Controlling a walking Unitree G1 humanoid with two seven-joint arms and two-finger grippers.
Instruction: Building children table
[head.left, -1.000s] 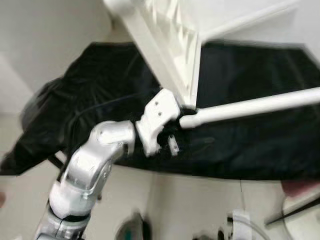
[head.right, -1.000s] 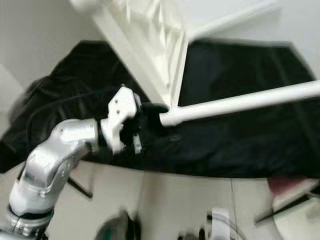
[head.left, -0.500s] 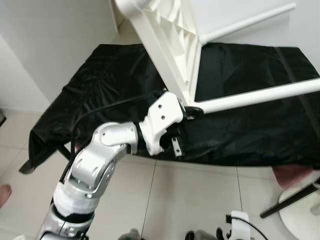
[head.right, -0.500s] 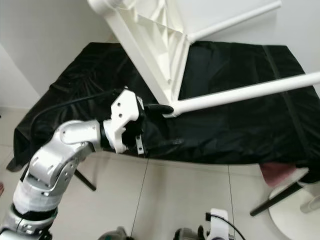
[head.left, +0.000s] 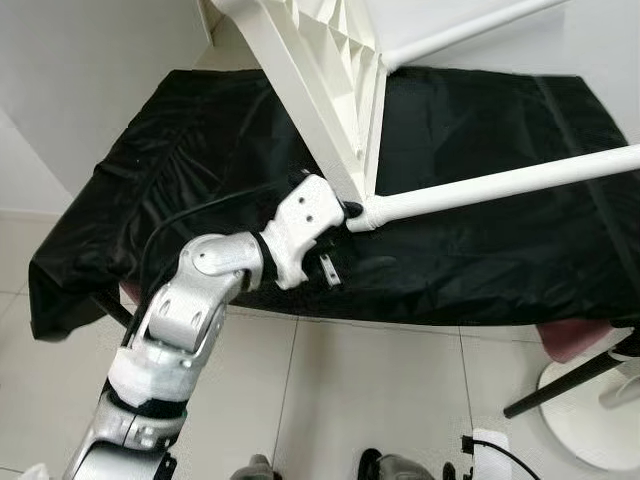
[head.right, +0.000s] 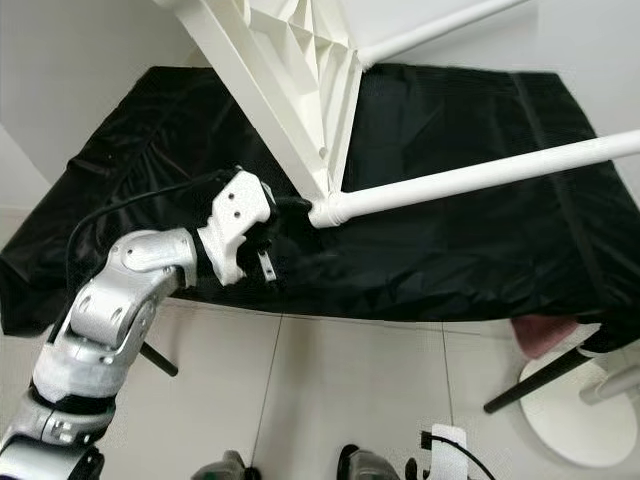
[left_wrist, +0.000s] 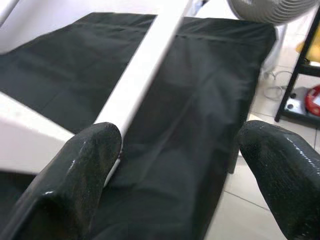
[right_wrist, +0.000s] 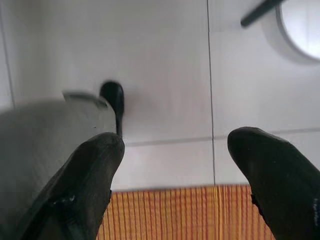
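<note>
Over the black cloth (head.left: 480, 240): a white table frame (head.left: 320, 90) is lying upturned, one long white leg (head.left: 500, 187) running out from its corner.
Left gripper (left_wrist: 175, 165): I am holding it at the frame's corner where the leg joins, jaws spread wide, one finger (left_wrist: 85, 165) touching the leg's end.
Right gripper (right_wrist: 170, 165): I am hanging it over pale floor tiles (right_wrist: 165, 75) well away from the frame, jaws spread and holding nothing, above an orange striped mat (right_wrist: 175, 212).
Beside the cloth: a white round fan base (head.left: 590, 420) is standing on the tiles.
</note>
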